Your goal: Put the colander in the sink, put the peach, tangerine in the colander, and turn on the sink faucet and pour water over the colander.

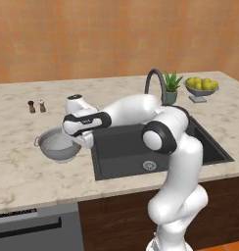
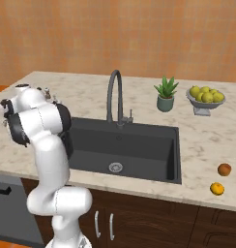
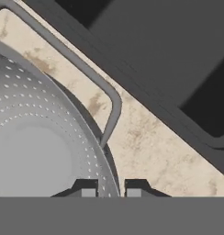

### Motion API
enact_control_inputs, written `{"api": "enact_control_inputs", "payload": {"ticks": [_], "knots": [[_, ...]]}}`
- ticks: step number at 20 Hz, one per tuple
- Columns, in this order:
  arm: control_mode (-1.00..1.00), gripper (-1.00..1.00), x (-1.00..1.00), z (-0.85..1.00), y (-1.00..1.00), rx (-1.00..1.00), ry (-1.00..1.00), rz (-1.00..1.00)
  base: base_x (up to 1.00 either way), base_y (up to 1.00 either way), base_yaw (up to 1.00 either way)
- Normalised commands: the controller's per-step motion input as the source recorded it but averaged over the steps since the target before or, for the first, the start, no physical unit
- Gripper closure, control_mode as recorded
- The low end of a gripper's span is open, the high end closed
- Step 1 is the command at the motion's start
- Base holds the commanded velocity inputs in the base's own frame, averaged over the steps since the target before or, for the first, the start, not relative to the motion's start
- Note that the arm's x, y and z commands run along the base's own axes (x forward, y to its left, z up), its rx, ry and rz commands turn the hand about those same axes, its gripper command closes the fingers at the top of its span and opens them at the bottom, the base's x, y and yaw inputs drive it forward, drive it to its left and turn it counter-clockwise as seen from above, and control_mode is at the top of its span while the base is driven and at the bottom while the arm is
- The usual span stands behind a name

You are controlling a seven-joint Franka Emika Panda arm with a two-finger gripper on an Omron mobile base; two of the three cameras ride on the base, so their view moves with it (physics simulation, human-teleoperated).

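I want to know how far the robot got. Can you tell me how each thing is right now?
Colander: empty, on the counter left of the sink.
Sink: empty.
Faucet: off.
Gripper: open, straddling the colander's rim.
Peach: on the counter.
Tangerine: on the counter.

- Round silver-grey metal colander (image 1: 57, 145), dotted all over with tiny holes.
- Dark grey rectangular sink basin (image 2: 134, 145), silver drain.
- Beige marbled stone counter (image 1: 23, 171), brown-veined.
- Orange tangerine (image 2: 217, 188) beside a reddish-brown peach (image 2: 224, 169).
- Yellow-green fruit in a grey bowl (image 2: 205, 100).
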Motion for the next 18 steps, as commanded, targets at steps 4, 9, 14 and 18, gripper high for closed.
{"api": "enact_control_inputs", "payload": {"ticks": [4,9,14,18], "knots": [[-1.0,1.0,-0.59,0.46,-0.59,0.12,-0.08,-0.16,0.0,0.0,0.0],[-1.0,1.0,-0.51,0.51,-0.61,0.14,-0.03,-0.27,0.0,0.0,0.0],[-1.0,1.0,-0.42,0.47,-0.45,0.01,-0.11,-0.42,0.0,0.0,0.0],[-1.0,1.0,-0.17,0.3,-0.43,-0.01,0.02,-0.67,0.0,0.0,0.0]]}}
